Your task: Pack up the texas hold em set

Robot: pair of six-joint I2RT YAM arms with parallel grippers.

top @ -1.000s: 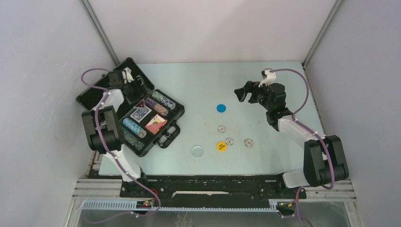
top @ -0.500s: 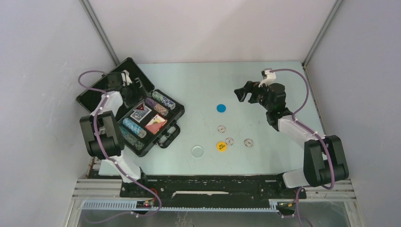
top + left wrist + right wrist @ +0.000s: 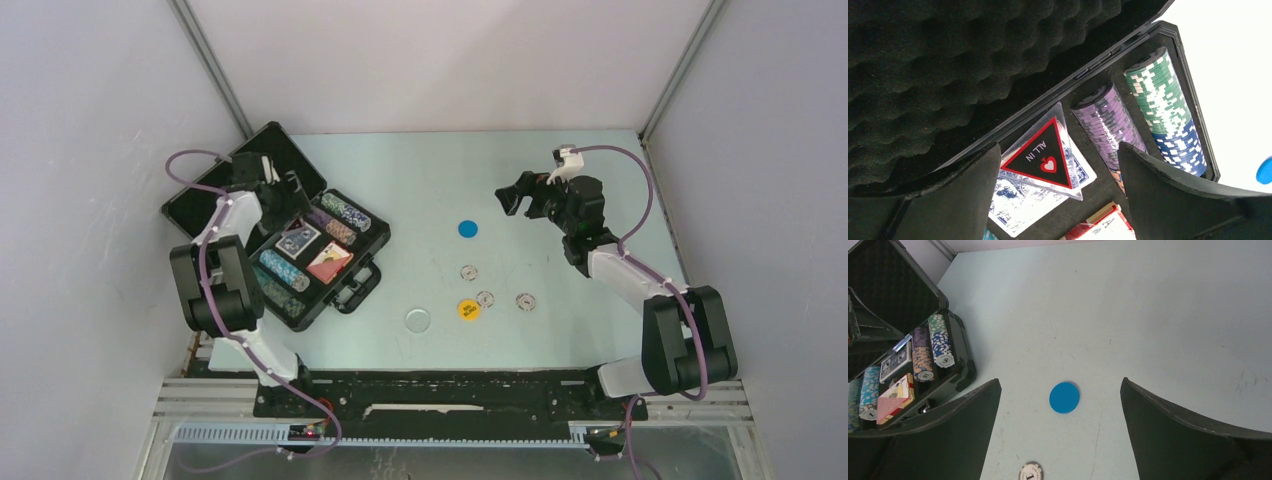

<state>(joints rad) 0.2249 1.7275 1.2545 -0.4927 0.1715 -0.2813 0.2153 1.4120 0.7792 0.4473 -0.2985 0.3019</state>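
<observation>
The black briefcase lies open at the left, its foam-lined lid laid back. Chip rows, a blue card deck and a red deck sit in it. My left gripper hovers open over the hinge side. In the left wrist view its jaws stand wide apart above the dark triangular "ALL IN" marker, which lies loose on the blue deck. My right gripper is open and empty above the table, with a blue disc between its fingers in its own view.
Loose on the table are the blue disc, three white chips, a yellow disc and a clear disc. Grey walls close in the left, back and right.
My left gripper has moved a little from over the lid toward the case's base. The right arm has not moved.
</observation>
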